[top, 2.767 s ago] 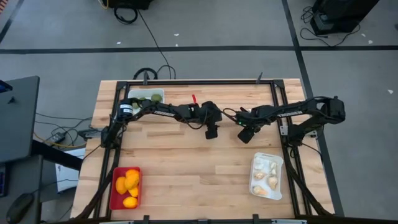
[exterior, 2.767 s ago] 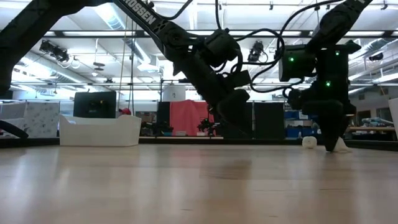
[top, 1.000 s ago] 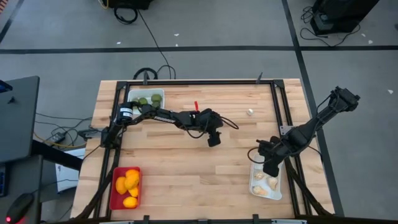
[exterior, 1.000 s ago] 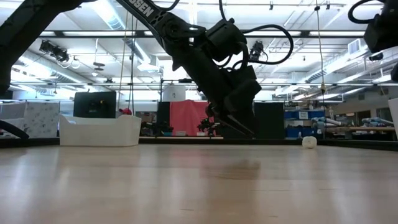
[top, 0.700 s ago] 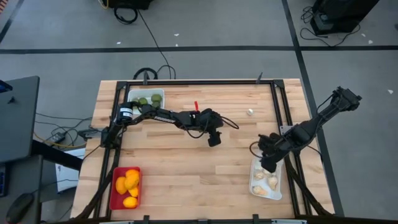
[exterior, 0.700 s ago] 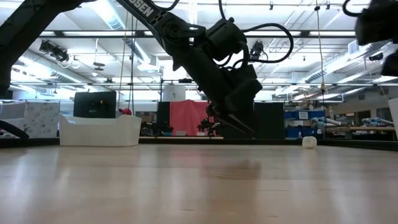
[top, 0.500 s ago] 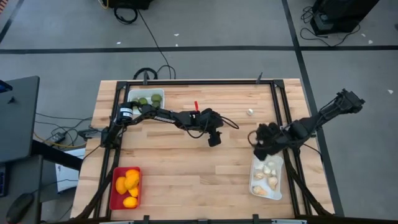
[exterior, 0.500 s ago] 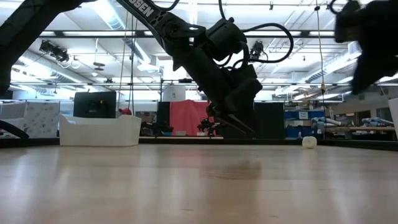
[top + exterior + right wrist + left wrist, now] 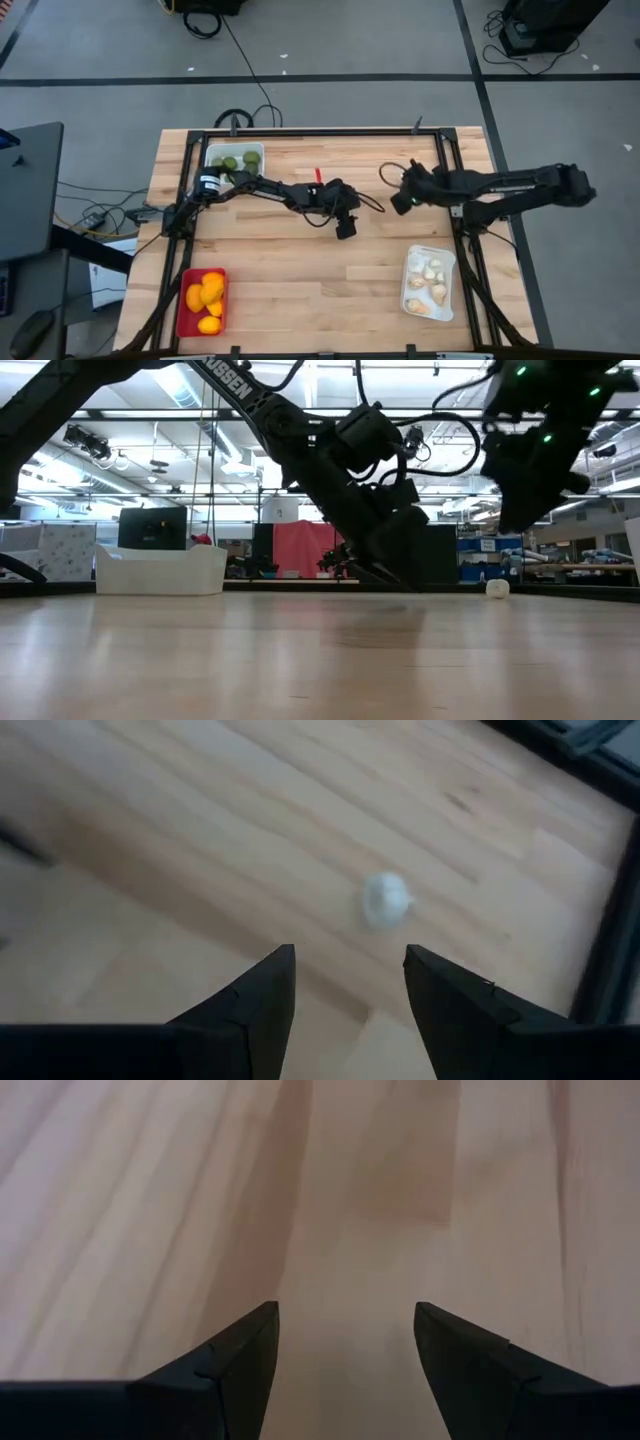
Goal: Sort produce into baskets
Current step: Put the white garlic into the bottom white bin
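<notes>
One whitish garlic piece (image 9: 385,898) lies loose on the wood near the table's far right; it also shows in the low view (image 9: 497,588). My right gripper (image 9: 348,982) is open just short of it and above it, touching nothing; it also shows in the high view (image 9: 400,203). My left gripper (image 9: 346,1342) is open and empty over bare wood at the table's middle (image 9: 347,228). A white tray (image 9: 235,158) holds dark green fruits, a red tray (image 9: 203,300) holds yellow-orange fruits, and a white tray (image 9: 430,282) holds garlic pieces.
A small red object (image 9: 316,175) is fixed to my left arm. A black frame (image 9: 445,160) runs along the table's edges. A black cable (image 9: 385,175) loops beside my right gripper. Bare wood (image 9: 300,280) spans the table's near middle.
My right gripper has swung from above the white garlic tray toward the table's far edge and risen near the loose garlic piece. My left gripper has sunk a little closer to the wood.
</notes>
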